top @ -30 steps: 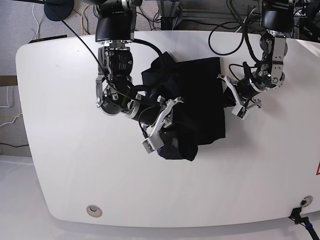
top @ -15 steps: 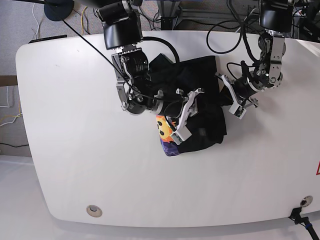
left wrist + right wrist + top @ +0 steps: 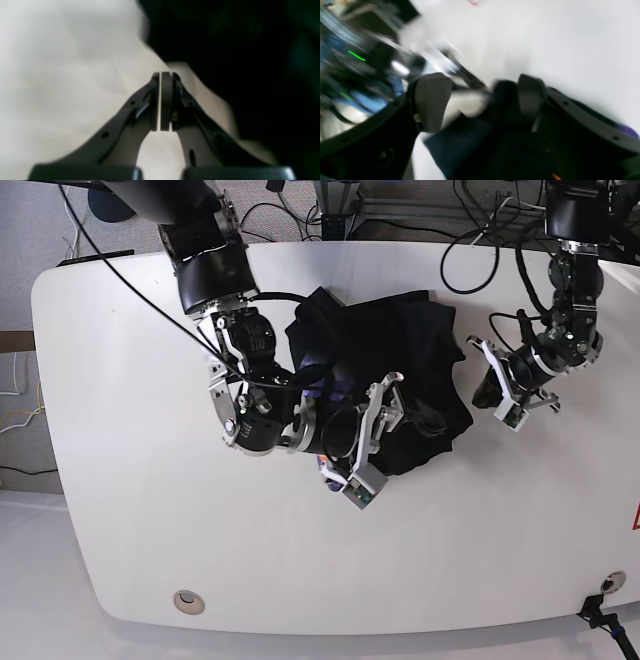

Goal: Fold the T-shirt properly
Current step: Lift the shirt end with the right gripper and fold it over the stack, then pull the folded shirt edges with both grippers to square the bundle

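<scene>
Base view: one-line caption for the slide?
Right gripper open over the bunched black T-shirt on the white table; left gripper shut beside it.

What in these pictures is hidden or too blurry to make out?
- Base view: the right gripper and its arm cover part of the T-shirt, so its print barely shows.
- Right wrist view: motion blur smears everything; whether the cloth between the open fingers touches them is unclear.
- Left wrist view: the shirt is only a black blur beside the shut left gripper; folds cannot be read.
</scene>
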